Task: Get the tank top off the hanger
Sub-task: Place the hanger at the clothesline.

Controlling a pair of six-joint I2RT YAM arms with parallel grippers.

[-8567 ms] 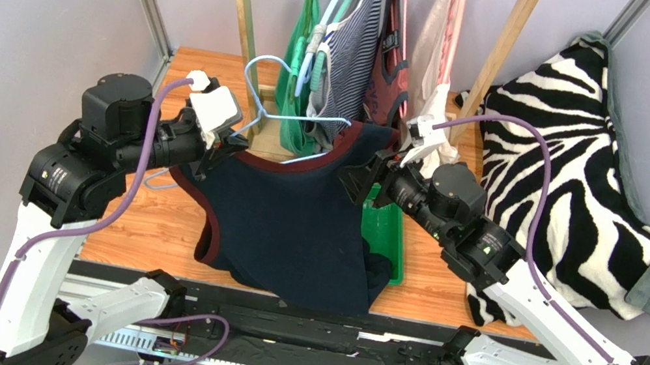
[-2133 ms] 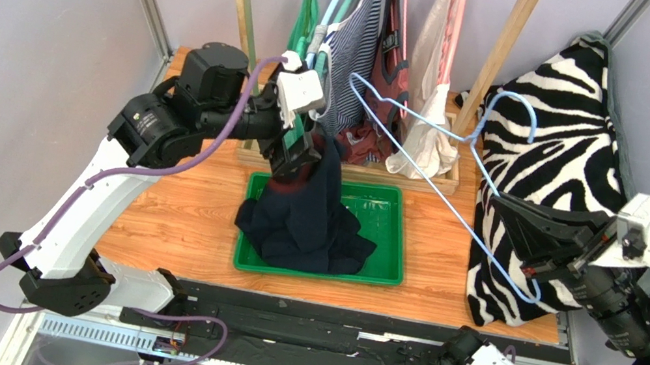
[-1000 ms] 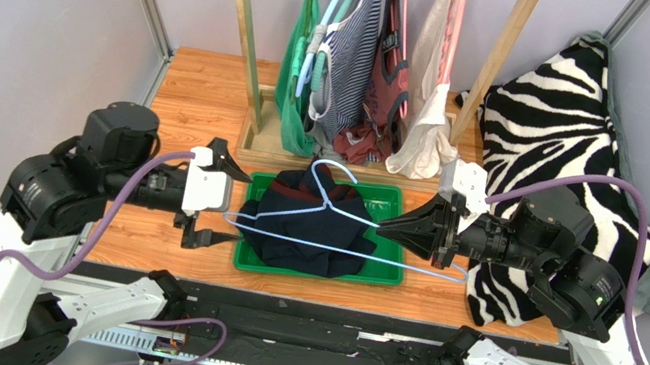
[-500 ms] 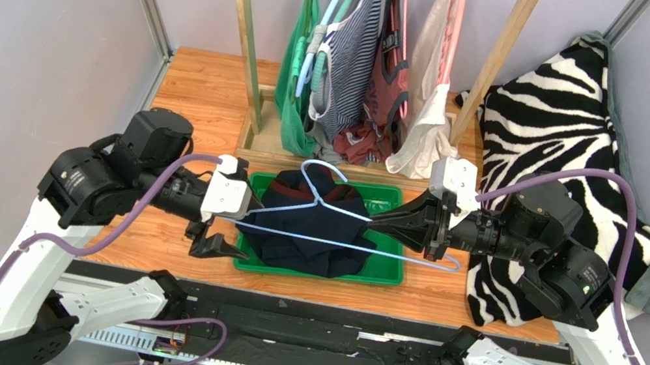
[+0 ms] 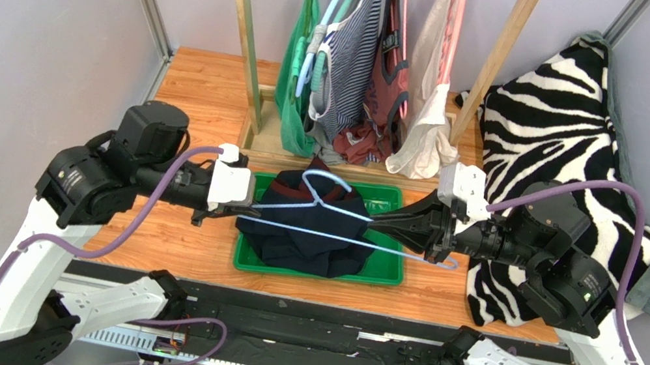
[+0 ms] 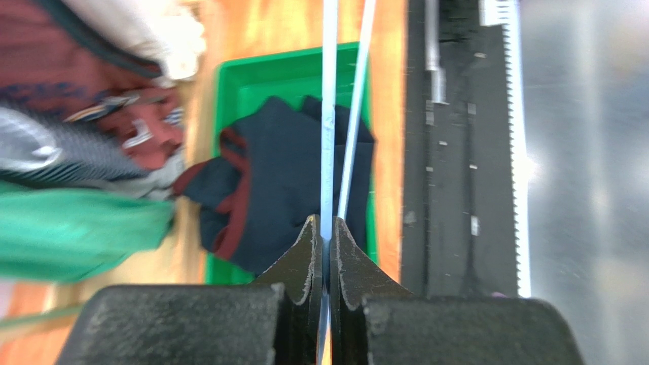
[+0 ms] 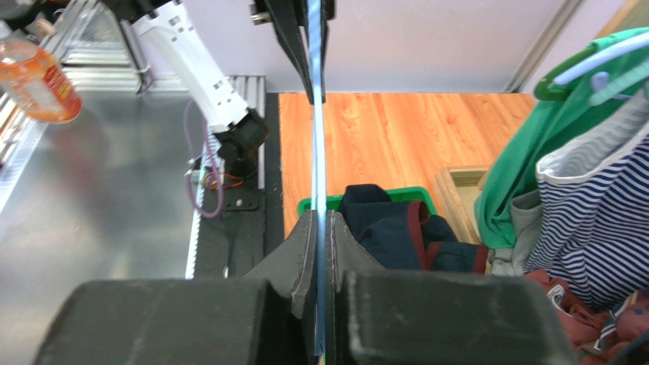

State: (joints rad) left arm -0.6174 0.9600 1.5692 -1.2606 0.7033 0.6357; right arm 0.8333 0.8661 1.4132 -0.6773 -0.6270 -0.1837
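The navy tank top [image 5: 303, 246] with maroon trim lies crumpled in the green tray [image 5: 323, 276], free of the hanger. The light blue wire hanger [image 5: 324, 175] hangs bare above the tray, held level between both arms. My left gripper [image 5: 237, 211] is shut on its left end, and the wire [image 6: 329, 114] runs straight out from between the closed jaws [image 6: 325, 228]. My right gripper [image 5: 394, 225] is shut on the right end, with the wire [image 7: 314, 137] pinched between its jaws [image 7: 318, 222]. The tank top [image 7: 396, 228] shows below in the right wrist view.
A wooden rack at the back holds several hanging garments: green [image 5: 295, 88], striped [image 5: 353, 49], maroon [image 5: 388, 64] and white [image 5: 430, 111]. A zebra-print blanket [image 5: 560, 163] covers the right side. An orange bottle [image 7: 38, 76] stands beyond the table's near edge.
My left gripper, open a second ago beside the tray, has moved in to the hanger's left end and shut on the wire. The right gripper kept its grip and shifted slightly.
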